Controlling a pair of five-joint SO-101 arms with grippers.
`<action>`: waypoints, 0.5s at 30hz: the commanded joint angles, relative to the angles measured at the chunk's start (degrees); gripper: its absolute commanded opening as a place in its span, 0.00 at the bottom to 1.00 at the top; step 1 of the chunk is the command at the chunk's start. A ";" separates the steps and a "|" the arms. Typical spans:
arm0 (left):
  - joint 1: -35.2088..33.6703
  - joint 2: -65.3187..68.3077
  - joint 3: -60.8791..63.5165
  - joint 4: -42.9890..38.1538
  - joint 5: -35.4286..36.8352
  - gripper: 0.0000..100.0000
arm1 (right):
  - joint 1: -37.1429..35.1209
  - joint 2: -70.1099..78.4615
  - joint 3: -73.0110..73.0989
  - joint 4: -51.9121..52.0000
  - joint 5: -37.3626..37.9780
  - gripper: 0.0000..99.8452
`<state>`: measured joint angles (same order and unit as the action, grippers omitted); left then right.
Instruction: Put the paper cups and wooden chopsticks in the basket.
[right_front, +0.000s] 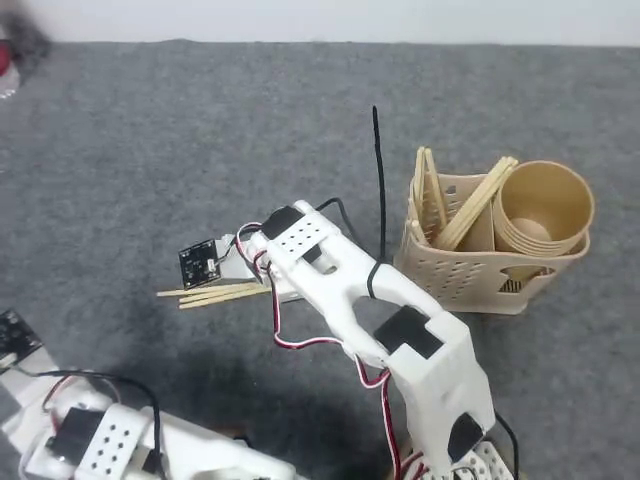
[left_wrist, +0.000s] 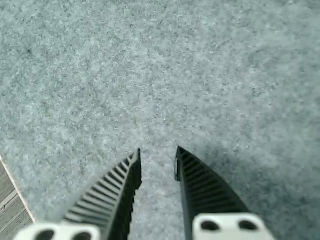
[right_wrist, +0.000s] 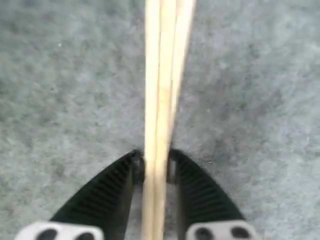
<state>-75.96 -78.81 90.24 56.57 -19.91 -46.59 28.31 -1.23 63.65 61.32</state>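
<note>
Pale wooden chopsticks (right_wrist: 162, 75) clamped in the black ribbed right gripper (right_wrist: 154, 159).
Its jaws grip the bundle, which runs straight ahead over grey felt (right_wrist: 60, 75); the high view adds the beige perforated plastic basket (right_front: 460, 280), well apart beside that arm, holding stacked tan paper cups (right_front: 545, 205). Left gripper (left_wrist: 157, 155) hangs slightly parted, holding nothing.

The bench (right_front: 200, 120) is covered in grey, fuzzy, matt cloth like felt. The chopsticks (right_wrist: 162, 75) are pale bare wood, smooth and matt. The basket (right_front: 460, 275) is beige perforated plastic. The paper cups (right_front: 545, 205) are matt tan paper. The fingers of the left gripper (left_wrist: 157, 155) and the right gripper (right_wrist: 156, 160) are black ribbed matt plastic. The arm shells (right_front: 350, 285) are smooth white plastic.
</note>
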 joint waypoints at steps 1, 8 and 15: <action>-0.09 -0.53 -0.31 -1.14 -0.35 0.11 | 0.40 0.13 -0.70 -0.04 0.62 0.01; 0.00 -0.53 -0.31 -1.14 -0.35 0.11 | 0.40 0.13 -0.70 -0.04 0.62 0.01; 0.00 -0.53 -0.31 -1.14 -0.35 0.11 | 0.66 -4.26 -0.44 0.13 -1.58 0.01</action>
<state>-75.96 -78.81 90.24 56.57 -19.91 -46.59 28.13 -1.23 63.65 61.23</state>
